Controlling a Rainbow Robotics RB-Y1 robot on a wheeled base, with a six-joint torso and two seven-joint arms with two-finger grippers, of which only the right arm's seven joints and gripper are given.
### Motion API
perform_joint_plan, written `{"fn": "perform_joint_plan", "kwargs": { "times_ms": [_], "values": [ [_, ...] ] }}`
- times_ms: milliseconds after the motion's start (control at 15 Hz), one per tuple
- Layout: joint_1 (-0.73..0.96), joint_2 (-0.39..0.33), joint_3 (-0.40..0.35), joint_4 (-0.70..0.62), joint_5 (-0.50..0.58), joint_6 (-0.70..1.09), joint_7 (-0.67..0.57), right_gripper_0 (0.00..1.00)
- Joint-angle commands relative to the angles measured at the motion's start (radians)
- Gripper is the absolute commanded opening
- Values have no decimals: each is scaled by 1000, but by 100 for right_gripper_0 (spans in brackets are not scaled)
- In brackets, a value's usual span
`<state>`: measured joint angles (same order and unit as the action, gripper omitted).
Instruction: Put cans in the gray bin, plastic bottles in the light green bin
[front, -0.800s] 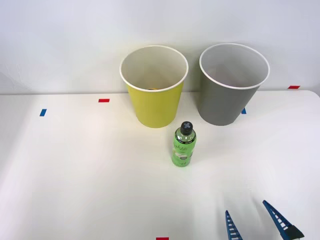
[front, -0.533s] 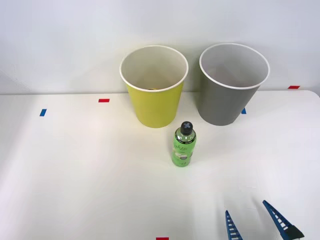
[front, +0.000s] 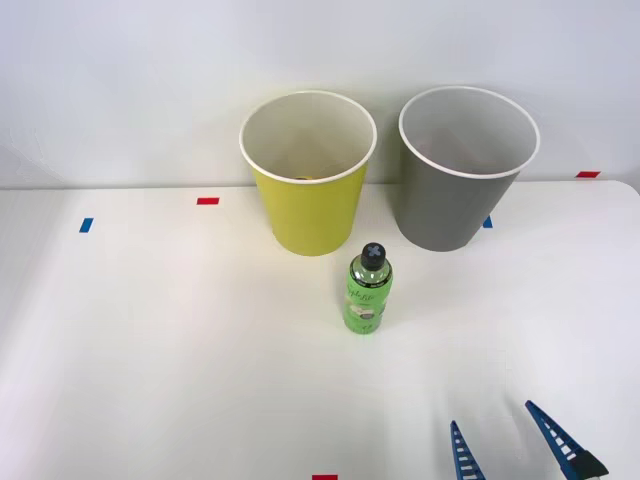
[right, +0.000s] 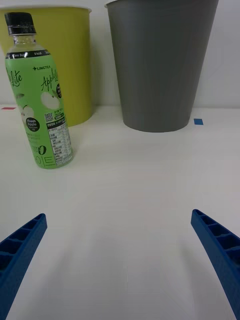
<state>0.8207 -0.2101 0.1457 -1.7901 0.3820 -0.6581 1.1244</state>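
Front view shows the plastic bottle (front: 367, 291) standing upright on the table (front: 150, 350), just before the light green bin (front: 309, 172) and well short of the right hand (front: 505, 452), which hangs open and empty near the table's front edge. Beside the lime bin stands the gray bin (front: 464, 167). The tall, narrow bottle looks easy to topple: a finger clipping it off-centre could knock it over, and with the bins so close a drop could land in the gray one.

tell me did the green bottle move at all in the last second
No. In the front view the green bottle stands upright at the same spot, just in front of the light green bin, as before.
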Motion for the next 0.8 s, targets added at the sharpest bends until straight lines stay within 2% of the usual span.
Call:
{"fn": "perform_joint_plan", "kwargs": {
  "times_ms": [67, 800],
  "values": [
    [0, 0, 0, 0, 0, 0, 0, 100],
    [0, 0, 0, 0, 0, 0, 0, 100]
  ]
}}
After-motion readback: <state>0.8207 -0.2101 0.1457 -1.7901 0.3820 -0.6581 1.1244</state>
